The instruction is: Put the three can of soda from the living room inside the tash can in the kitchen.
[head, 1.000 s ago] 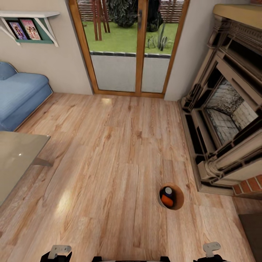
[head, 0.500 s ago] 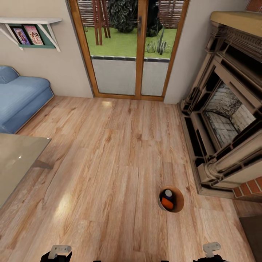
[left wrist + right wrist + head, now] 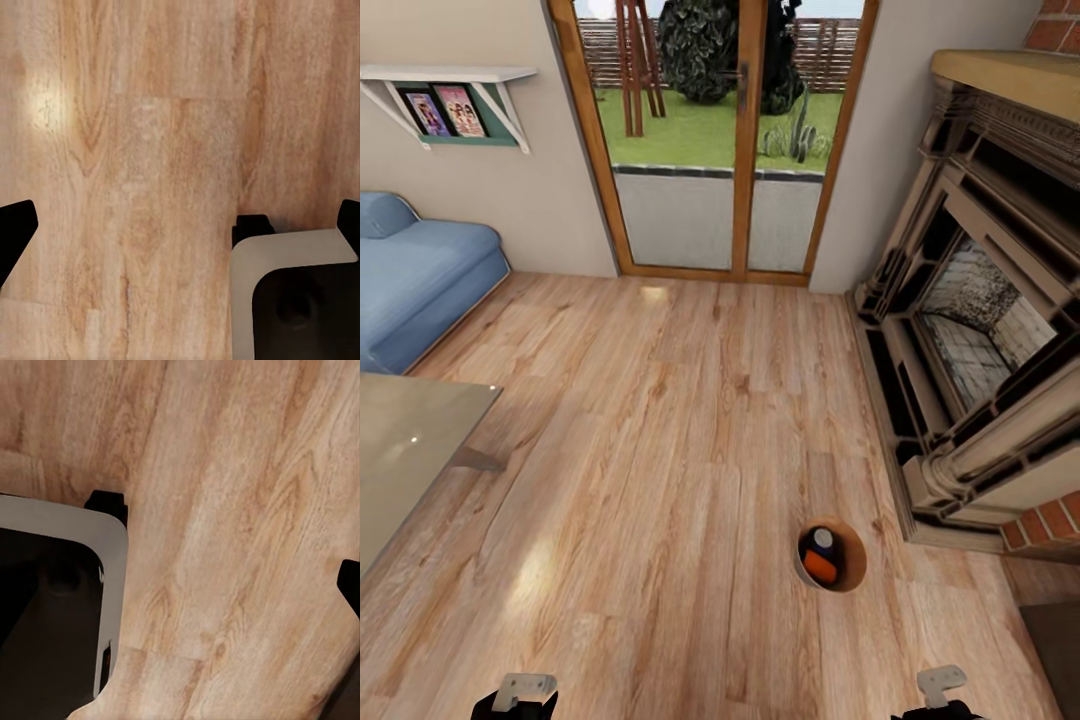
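Head view | tash can (image 3: 852,560) on floor | brown inside, orange can (image 3: 821,567) within

1. One bucket (image 3: 849,570) on the floor.
2. Two cans inside: one orange (image 3: 820,567), one dark (image 3: 821,541).
3. One sofa (image 3: 420,275).
4. One glass desk (image 3: 405,455).
5. One fireplace (image 3: 980,330).
6. Two framed pictures (image 3: 445,110) on one shelf (image 3: 445,75).

Bright, even daylight enters through the glass doors (image 3: 725,140) at top centre; soft glare patches mark the wood floor (image 3: 660,420); edges bend slightly.
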Controlling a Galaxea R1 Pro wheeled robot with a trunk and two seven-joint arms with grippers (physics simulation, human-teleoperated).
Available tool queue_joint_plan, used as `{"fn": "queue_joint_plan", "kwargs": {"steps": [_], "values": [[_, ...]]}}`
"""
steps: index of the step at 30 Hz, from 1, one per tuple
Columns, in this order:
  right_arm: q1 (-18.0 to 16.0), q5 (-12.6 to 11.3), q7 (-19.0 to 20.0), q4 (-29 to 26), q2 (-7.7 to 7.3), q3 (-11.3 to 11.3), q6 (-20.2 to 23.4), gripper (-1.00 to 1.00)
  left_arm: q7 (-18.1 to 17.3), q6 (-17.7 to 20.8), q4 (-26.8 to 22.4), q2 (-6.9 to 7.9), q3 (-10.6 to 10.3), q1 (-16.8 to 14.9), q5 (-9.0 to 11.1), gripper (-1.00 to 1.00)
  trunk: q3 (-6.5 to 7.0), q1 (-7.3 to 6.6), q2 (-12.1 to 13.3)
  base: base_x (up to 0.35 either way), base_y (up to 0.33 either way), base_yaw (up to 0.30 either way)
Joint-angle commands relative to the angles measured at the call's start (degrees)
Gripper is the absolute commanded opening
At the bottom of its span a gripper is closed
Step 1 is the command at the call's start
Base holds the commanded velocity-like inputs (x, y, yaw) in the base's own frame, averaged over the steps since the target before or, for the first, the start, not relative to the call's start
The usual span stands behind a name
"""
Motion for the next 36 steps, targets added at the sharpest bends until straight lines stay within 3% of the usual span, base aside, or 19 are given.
{"fn": "queue_joint_plan", "kwargs": {"steps": [1,25,36], "values": [[0.00,0.04,0.00,-0.01,0.00,0.00,0.00,1.00,0.00,0.00,-0.01,0.02,-0.01,0.00,-0.02,1.00,0.10,0.00,0.00,0.000,0.000,0.000],[0.00,-0.37,-0.21,-0.15,0.29,-0.30,0.05,1.00,0.01,0.02,0.03,0.07,0.01,0.65,0.03,1.00,1.84,0.00,0.00,0.000,0.000,0.000],[1.23,0.26,-0.28,6.00,0.12,-0.38,0.02,1.00,0.05,0.19,0.10,-0.06,-0.10,5.33,-0.28,1.00,1.87,0.00,0.00,0.000,0.000,0.000]]}}
